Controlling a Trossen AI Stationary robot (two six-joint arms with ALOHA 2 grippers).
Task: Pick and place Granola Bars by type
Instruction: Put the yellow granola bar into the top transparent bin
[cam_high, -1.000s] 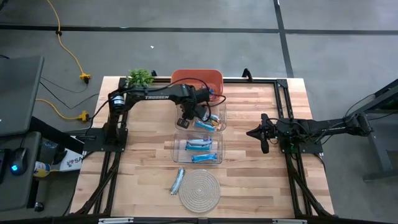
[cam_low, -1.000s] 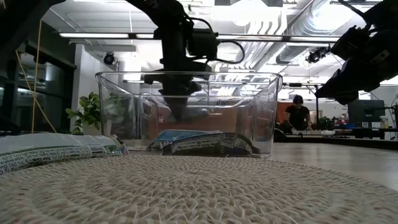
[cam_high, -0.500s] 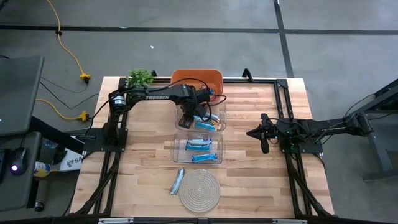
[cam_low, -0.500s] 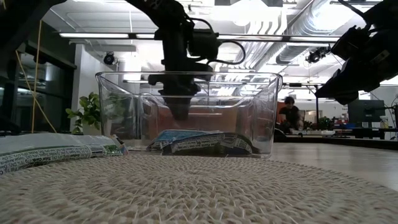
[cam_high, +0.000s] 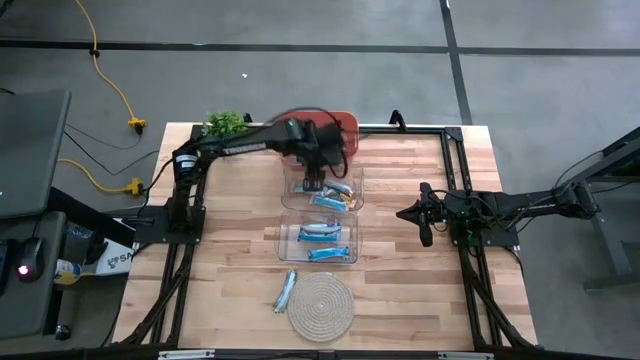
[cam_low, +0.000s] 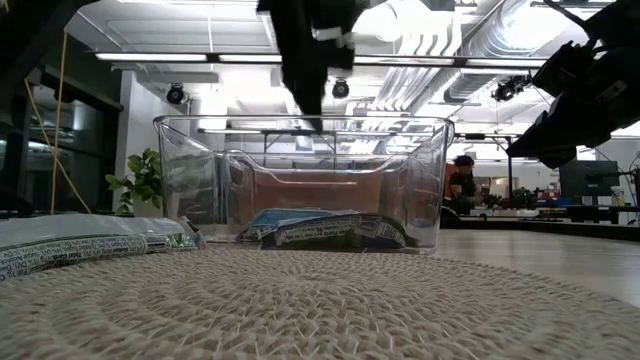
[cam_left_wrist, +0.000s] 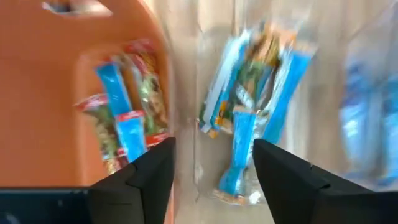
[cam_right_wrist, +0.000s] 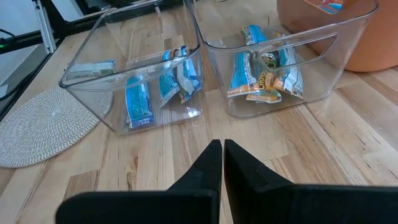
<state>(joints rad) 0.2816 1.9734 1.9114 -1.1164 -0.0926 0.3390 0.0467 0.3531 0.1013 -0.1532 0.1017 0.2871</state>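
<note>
Two clear bins stand in a row at mid-table. The far one (cam_high: 325, 190) holds blue and multicoloured Granola Bars (cam_left_wrist: 255, 106). The near one (cam_high: 320, 240) holds light blue bars (cam_right_wrist: 155, 93). More bars (cam_left_wrist: 124, 118) lie in the orange bin (cam_high: 342, 125) at the far edge. One bar (cam_high: 285, 290) lies flat on the table beside the round rope coaster (cam_high: 320, 305). My left gripper (cam_left_wrist: 214, 180) hangs open above the far clear bin's far end (cam_high: 315, 183), with nothing between its fingers. My right gripper (cam_right_wrist: 222, 149) waits shut at the right (cam_high: 425, 215).
A small green plant (cam_high: 226, 124) stands at the far left corner. Black frame rails run along both sides of the table (cam_high: 455, 190). Bare wood lies to the left of the bins (cam_high: 240, 230) and between the bins and my right arm (cam_high: 390, 250).
My left gripper has risen out of the far clear bin and gone a little toward the table's far edge, toward the orange bin. The bars in both clear bins lie where they were.
</note>
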